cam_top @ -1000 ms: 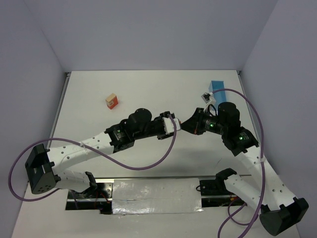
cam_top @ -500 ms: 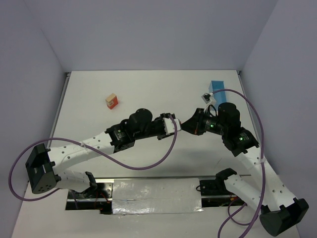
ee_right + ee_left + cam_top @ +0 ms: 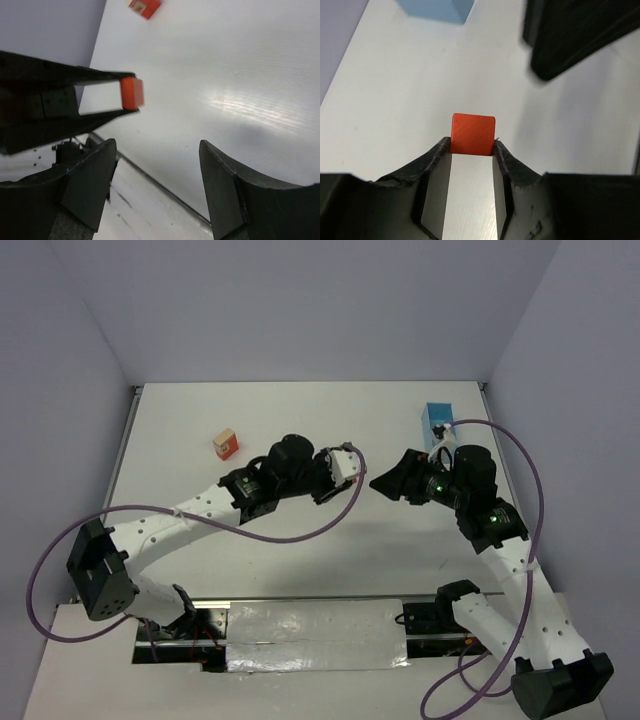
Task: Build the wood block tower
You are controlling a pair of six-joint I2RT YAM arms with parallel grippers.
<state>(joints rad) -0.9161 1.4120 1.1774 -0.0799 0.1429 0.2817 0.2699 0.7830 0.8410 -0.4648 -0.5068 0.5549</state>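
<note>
Wood block tower (image 3: 226, 444) stands as a short tan-and-red stack on the table (image 3: 300, 410), upper left of your top view. Your left gripper (image 3: 472, 145) pinches a red-orange cube (image 3: 473, 132) at its fingertips, mid-frame. Your right gripper (image 3: 156, 146) faces it, fingers spread wide.

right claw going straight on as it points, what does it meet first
Likely the left claw and the red cube it pinches, slightly off the line of the right claw; depth is unclear, so it may instead reach bare table.
</note>
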